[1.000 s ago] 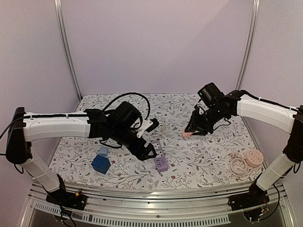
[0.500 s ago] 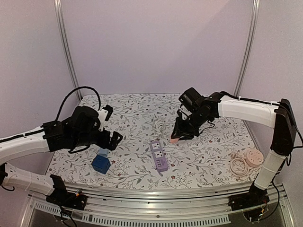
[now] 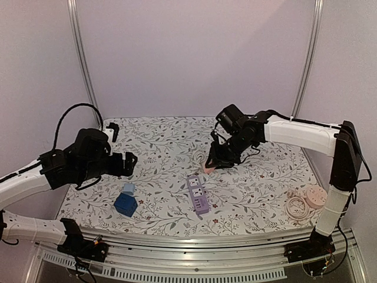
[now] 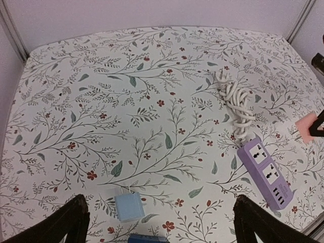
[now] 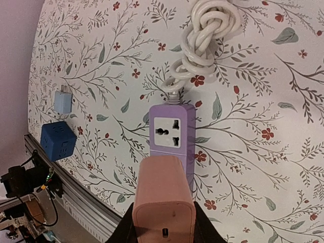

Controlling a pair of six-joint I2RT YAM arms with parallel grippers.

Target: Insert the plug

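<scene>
My right gripper (image 3: 213, 163) is shut on a pink plug adapter (image 3: 208, 168), held above the table just beyond the far end of the purple power strip (image 3: 198, 193). In the right wrist view the pink plug (image 5: 164, 197) hangs over the strip (image 5: 172, 142), covering its nearer part; one socket shows. The strip's white coiled cord (image 5: 205, 35) lies beyond it. My left gripper (image 3: 121, 164) is open and empty, raised over the table's left side; in its wrist view the strip (image 4: 266, 172) lies at the right.
A light blue plug cube (image 3: 128, 188) and a dark blue cube (image 3: 125, 204) sit at the near left. A pink round disc with a coiled cable (image 3: 306, 202) lies at the near right. Metal frame rails edge the table front.
My right gripper has carried the pink plug left and a little farther back, toward the strip's far end. My left arm has pulled back to the left and away from the strip.
</scene>
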